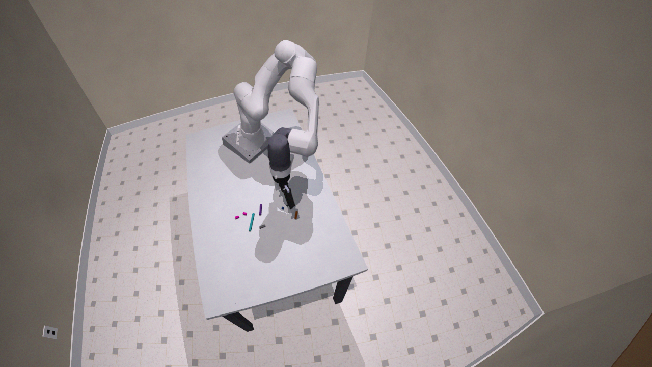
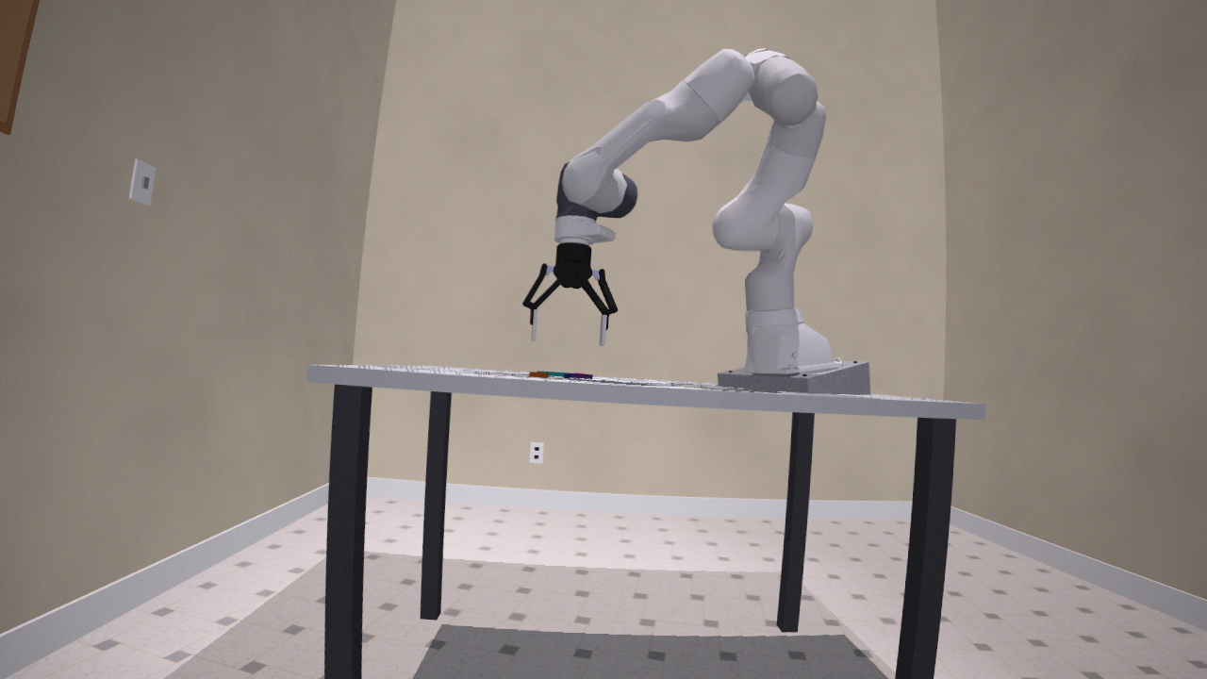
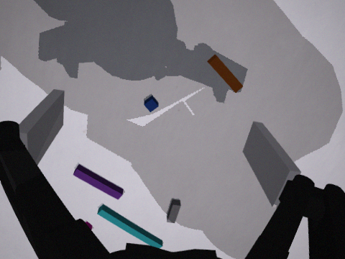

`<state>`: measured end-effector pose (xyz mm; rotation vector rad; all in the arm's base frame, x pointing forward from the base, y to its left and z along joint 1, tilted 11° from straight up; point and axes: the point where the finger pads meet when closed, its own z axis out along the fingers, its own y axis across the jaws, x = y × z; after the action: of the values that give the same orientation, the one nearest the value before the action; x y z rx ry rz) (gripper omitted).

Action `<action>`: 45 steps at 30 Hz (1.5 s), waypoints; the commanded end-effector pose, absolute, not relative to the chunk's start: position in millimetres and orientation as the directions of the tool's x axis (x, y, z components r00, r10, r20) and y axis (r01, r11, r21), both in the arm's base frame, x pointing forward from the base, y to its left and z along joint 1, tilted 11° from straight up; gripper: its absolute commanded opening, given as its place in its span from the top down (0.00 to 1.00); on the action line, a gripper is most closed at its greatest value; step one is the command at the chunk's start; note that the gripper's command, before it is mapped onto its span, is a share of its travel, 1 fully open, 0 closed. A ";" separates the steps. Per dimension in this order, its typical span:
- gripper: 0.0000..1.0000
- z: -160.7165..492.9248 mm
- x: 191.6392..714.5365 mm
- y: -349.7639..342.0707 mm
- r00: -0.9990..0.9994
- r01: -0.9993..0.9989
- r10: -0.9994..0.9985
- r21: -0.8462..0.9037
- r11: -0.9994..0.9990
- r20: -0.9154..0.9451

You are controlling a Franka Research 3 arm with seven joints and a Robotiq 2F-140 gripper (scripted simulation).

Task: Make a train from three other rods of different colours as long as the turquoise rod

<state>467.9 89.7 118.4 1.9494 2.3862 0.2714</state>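
My gripper [image 1: 291, 208] [image 2: 568, 342] [image 3: 159, 122] is open and empty, above the table between the blue and orange rods. The orange rod [image 1: 296, 214] [image 2: 538, 373] [image 3: 225, 73] lies apart in the arm's shadow. The small blue rod [image 1: 282, 208] [image 3: 151, 104] lies near the gripper. The purple rod [image 1: 261, 209] [image 2: 579, 376] [image 3: 98, 184] lies beside the turquoise rod [image 1: 251, 222] [image 3: 129, 227], not touching. The grey rod [image 1: 262, 226] [image 3: 174, 211] lies at an angle to them. Two magenta rods [image 1: 237, 217] [image 1: 244, 213] lie left of the purple rod; in the wrist view the finger linkage mostly hides them.
The rods lie around the middle of the pale table [image 1: 273, 283] [image 2: 438, 381]. The arm's base [image 1: 248, 148] [image 2: 793, 381] stands at the table's back part in the top view. Shadows of the arm fall across the blue and orange rods.
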 end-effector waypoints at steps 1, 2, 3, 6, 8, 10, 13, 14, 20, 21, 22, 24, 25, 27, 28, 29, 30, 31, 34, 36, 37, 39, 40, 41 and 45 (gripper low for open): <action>0.00 121.1 469.2 87.4 -0.363 0.919 0.931 0.185 0.350 0.042; 0.00 121.5 469.2 87.3 -0.379 0.912 0.925 0.186 0.366 0.038; 0.00 121.9 469.2 87.3 -0.395 0.905 0.918 0.187 0.382 0.035; 0.00 123.2 469.3 87.1 -0.441 0.883 0.897 0.189 0.429 0.025; 0.00 124.0 469.3 87.0 -0.472 0.867 0.882 0.190 0.460 0.018; 0.00 124.8 469.4 86.9 -0.502 0.850 0.865 0.191 0.491 0.011; 0.00 125.1 469.4 86.9 -0.516 0.841 0.856 0.192 0.505 0.008; 0.00 126.1 469.4 86.7 -0.554 0.817 0.832 0.193 0.544 -0.002; 0.00 128.3 469.5 86.3 -0.637 0.754 0.771 0.193 0.628 -0.023; 0.00 128.6 469.5 86.3 -0.650 0.742 0.760 0.192 0.642 -0.026; 0.00 128.9 469.5 86.2 -0.663 0.731 0.748 0.192 0.655 -0.030; 0.00 129.6 469.5 86.1 -0.688 0.707 0.725 0.191 0.681 -0.037; 0.00 129.9 469.5 86.0 -0.701 0.695 0.712 0.191 0.694 -0.040; 0.00 130.5 469.5 85.8 -0.725 0.669 0.687 0.189 0.718 -0.047; 0.00 130.8 469.5 85.8 -0.736 0.656 0.675 0.189 0.731 -0.051; 0.00 130.8 469.5 85.8 -0.736 0.656 0.675 0.189 0.731 -0.051; 0.00 130.8 469.5 85.8 -0.736 0.656 0.675 0.189 0.731 -0.051; 0.00 131.6 469.5 85.6 -0.766 0.621 0.640 0.186 0.761 -0.060; 0.00 132.4 469.5 85.3 -0.798 0.579 0.598 0.183 0.794 -0.070; 0.00 133.0 469.5 85.2 -0.818 0.550 0.570 0.181 0.815 -0.076; 0.00 133.2 469.5 85.1 -0.828 0.536 0.555 0.180 0.825 -0.080; 0.00 133.7 469.5 84.9 -0.847 0.506 0.525 0.177 0.844 -0.086; 0.00 134.0 469.5 84.8 -0.856 0.490 0.510 0.175 0.854 -0.089; 0.00 134.2 469.4 84.7 -0.864 0.475 0.495 0.174 0.863 -0.093; 0.00 135.1 469.4 84.4 -0.896 0.412 0.432 0.167 0.896 -0.105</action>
<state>467.9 87.1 134.1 0.8749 2.8868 0.2202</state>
